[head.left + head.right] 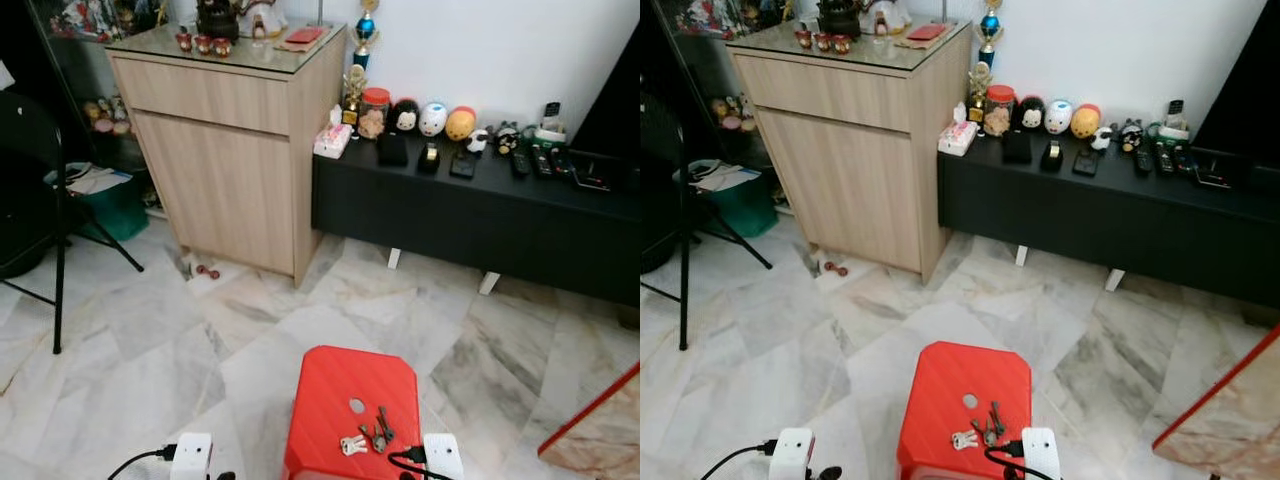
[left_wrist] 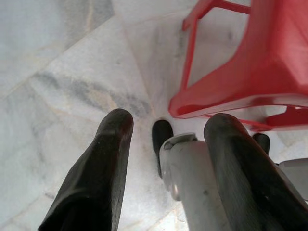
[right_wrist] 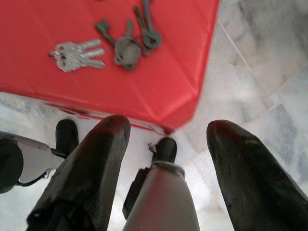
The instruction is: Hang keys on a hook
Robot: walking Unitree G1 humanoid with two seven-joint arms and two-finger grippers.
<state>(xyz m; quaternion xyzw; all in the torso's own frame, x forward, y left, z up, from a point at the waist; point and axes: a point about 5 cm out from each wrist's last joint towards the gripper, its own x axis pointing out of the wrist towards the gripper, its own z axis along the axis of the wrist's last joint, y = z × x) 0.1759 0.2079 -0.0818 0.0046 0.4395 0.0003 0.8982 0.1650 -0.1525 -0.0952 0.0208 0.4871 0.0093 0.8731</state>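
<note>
A bunch of keys (image 1: pixel 370 436) lies on top of a red plastic stool (image 1: pixel 340 400) right in front of me, near its front edge. In the right wrist view the keys (image 3: pixel 108 45) show as silver keys beside dark ones on a ring. My right gripper (image 3: pixel 168 139) hangs open beside the stool's front right corner, above the seat. My left gripper (image 2: pixel 166 130) hangs open to the left of the stool (image 2: pixel 260 57), above the marble floor. Nothing sits between either pair of fingers.
A wooden cabinet (image 1: pixel 225 150) stands at the back left, a low black TV bench (image 1: pixel 470 215) with small figures and remotes at the back right. A black folding chair (image 1: pixel 40 200) is on the left. A red-edged board (image 1: pixel 590 420) leans at the right.
</note>
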